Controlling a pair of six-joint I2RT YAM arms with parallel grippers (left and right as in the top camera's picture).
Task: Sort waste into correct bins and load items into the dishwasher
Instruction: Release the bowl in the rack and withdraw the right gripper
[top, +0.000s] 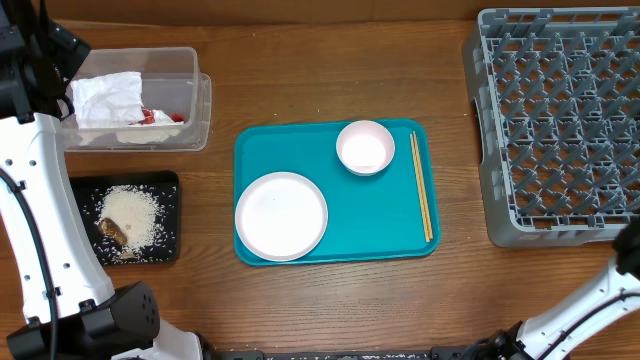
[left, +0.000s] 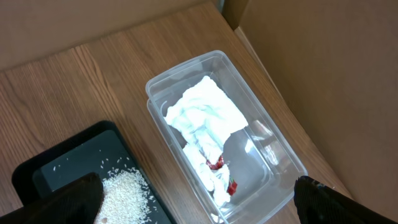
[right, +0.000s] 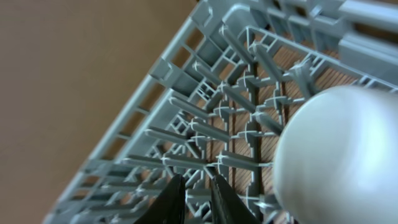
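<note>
A clear tub (top: 196, 95) (left: 186, 65) holds a crumpled white napkin (top: 108, 98) (left: 205, 112) and a red wrapper (top: 165, 117) (left: 217, 165). Beside it, a black tray (top: 170, 190) (left: 68, 162) carries rice (top: 135, 212) (left: 127, 193) and a brown food scrap (top: 112, 231). My left gripper (left: 198, 208) hangs wide open above the tub's near end, empty. A white plate (top: 281, 215), a small white bowl (top: 365, 147) and chopsticks (top: 421, 185) lie on the teal tray. My right gripper (right: 198, 180) is over the grey dish rack (top: 560, 120) (right: 205, 112), fingers nearly together, nothing between them. A white rounded dish (right: 342, 155) sits just to its right.
The teal tray (top: 380, 225) sits mid-table between the bins and the rack. My left arm (top: 40, 250) runs along the left edge. My right arm (top: 600, 290) comes up from the bottom right corner. A cardboard wall (left: 323, 74) stands behind the tub.
</note>
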